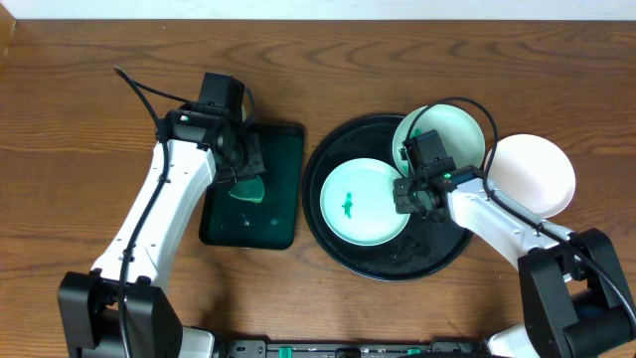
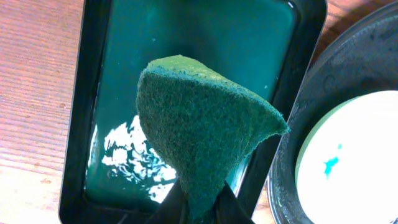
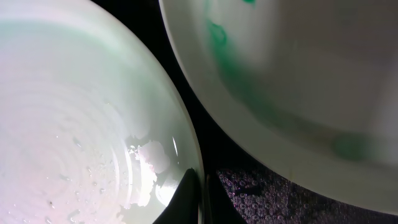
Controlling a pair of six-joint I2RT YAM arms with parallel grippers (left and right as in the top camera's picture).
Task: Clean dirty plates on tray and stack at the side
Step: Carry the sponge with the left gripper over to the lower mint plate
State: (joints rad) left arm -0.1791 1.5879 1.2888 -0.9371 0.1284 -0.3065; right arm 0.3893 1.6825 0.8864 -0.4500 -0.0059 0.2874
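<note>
Bench [image 1: 79, 119]: wood surface carrying both trays and one loose plate.
Left claw [image 1: 243, 179]: closed on the scouring pad [image 2: 199, 130], pinching its lower corner; most of the pad stands free above the fingers.
Green tray [image 1: 283, 139]: rectangular, directly under the left claw, with a wet-looking floor.
Black tray [image 1: 397, 261]: round, just right of the green tray; two plates are on it.
Smeared plate [image 1: 373, 224]: lies flat in the left half of the black tray, with a green mark at its centre. It is beside the left claw, not under it.
Right claw [image 3: 198, 199]: closed on the right rim of the smeared plate, fingertips pinching the edge.
Tilted plate [image 1: 452, 134]: pale mint, at the rear right of the black tray, close behind the right claw. The wrist view shows a green streak on it.
White plate [image 1: 542, 174]: on the bench, right of the black tray and off it.
Hazard, pad: a corner-only grip may let the pad fold or pull out under scrubbing pressure.
Hazard, plate: a thin rim pinch may slip or pivot if the pad pushes sideways.
Hazard, neighbour: the right claw could knock the tilted plate when moving.
Hazard, arms: both would work over one plate, so contact between them is possible.
</note>
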